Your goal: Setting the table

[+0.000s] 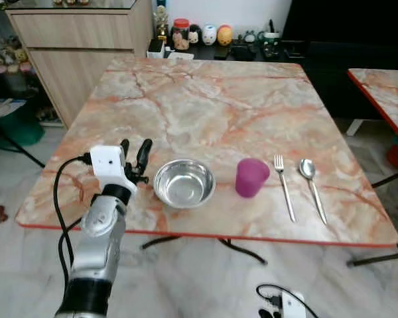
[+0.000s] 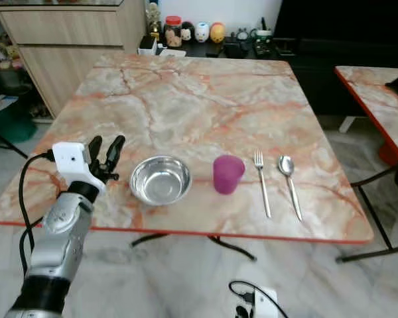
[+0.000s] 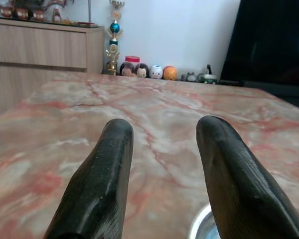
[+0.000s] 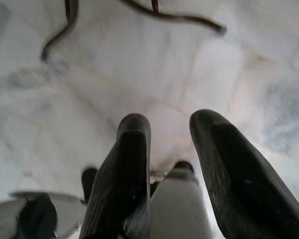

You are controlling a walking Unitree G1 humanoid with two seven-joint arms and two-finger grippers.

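A home dining room: marble-patterned table (image 1: 205, 106), wooden sideboard (image 1: 73, 46), figurines (image 1: 202, 34) along the wall.

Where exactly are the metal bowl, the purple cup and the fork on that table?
metal bowl (image 1: 184, 183): left eye view, the inside bottom of the bowl.
purple cup (image 1: 251, 177): left eye view, the middle of its side wall.
fork (image 1: 284, 187): left eye view, the handle just below the tines.

A: Along the tabletop's (image 1: 205, 106) near edge, left to right: bowl (image 1: 184, 183), cup (image 1: 251, 177), fork (image 1: 283, 185), spoon (image 1: 312, 180).

B: And the left tool (image 1: 134, 154) sits just left of that bowl, over the tabletop.
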